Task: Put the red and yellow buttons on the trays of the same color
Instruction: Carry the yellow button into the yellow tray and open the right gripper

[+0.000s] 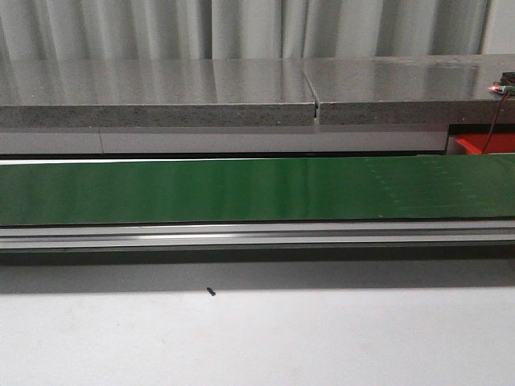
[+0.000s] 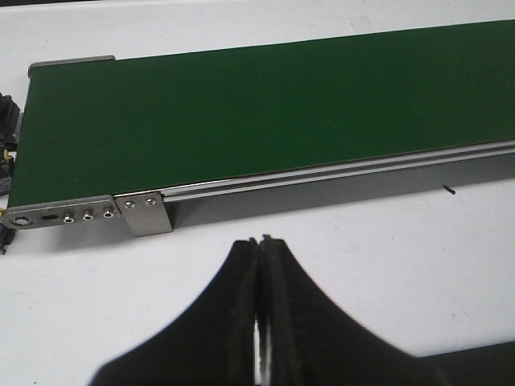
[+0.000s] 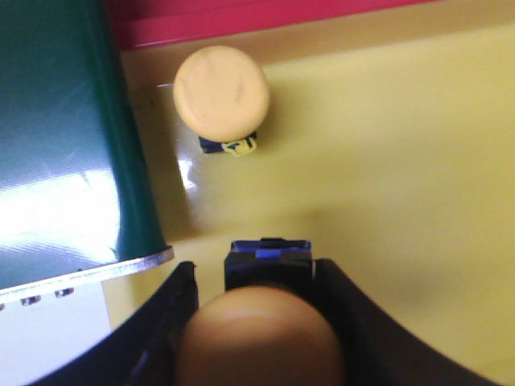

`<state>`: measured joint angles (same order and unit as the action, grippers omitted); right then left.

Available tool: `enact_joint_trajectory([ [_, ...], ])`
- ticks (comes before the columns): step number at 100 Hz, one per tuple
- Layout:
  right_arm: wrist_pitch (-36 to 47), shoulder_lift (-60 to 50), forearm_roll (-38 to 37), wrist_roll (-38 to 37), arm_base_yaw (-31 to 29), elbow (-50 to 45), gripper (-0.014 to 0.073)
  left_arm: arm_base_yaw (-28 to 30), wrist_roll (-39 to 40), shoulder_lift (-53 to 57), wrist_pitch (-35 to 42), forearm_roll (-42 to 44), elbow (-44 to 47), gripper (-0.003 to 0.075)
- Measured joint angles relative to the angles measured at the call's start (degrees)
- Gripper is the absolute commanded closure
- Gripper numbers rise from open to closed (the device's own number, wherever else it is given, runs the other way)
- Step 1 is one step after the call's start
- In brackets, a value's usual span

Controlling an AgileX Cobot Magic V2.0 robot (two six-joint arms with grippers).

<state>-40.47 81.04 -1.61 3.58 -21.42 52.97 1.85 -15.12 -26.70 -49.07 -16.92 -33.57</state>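
The right gripper (image 3: 257, 322) is clamped on a yellow button (image 3: 259, 334) over the yellow tray (image 3: 402, 177), where a second yellow button (image 3: 221, 92) lies near the tray's red-bordered edge beside the green conveyor belt (image 3: 56, 137). The left gripper (image 2: 259, 249) hangs with its fingers pressed together above the white worktop (image 2: 362, 241), just before the belt's end bracket (image 2: 145, 213).

Dark green conveyor belt (image 1: 241, 190) with silver rail (image 1: 241, 236); white bench (image 1: 257, 338); speckled grey slab (image 1: 153, 92) behind. Black left gripper (image 2: 259, 265). Yellow tray (image 3: 386, 161), red tray (image 3: 241, 16) edge beside. Two yellow buttons: one (image 3: 221, 90) pale-capped, one (image 3: 261, 338) orange-tinted on a blue-black base, between black fingers (image 3: 173, 314).
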Motion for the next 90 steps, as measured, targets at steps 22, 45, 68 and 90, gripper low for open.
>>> enact_joint_trajectory([
  [22,6.07,6.36,1.61,1.34,0.00,-1.56,0.0583,0.00,0.00,0.00,0.00,0.00,0.00,0.0741],
  [45,8.74,10.38,1.61,1.44,0.00,-1.65,0.0640,0.00,0.00,0.00,0.00,0.00,0.00,0.0741],
  [68,8.97,11.07,2.03,1.44,0.00,-1.65,0.0634,0.00,0.00,0.00,0.00,0.00,0.00,0.0741],
  [90,8.97,11.07,2.15,1.44,0.00,-1.65,0.0352,0.00,0.00,0.00,0.00,0.00,0.00,0.0741],
])
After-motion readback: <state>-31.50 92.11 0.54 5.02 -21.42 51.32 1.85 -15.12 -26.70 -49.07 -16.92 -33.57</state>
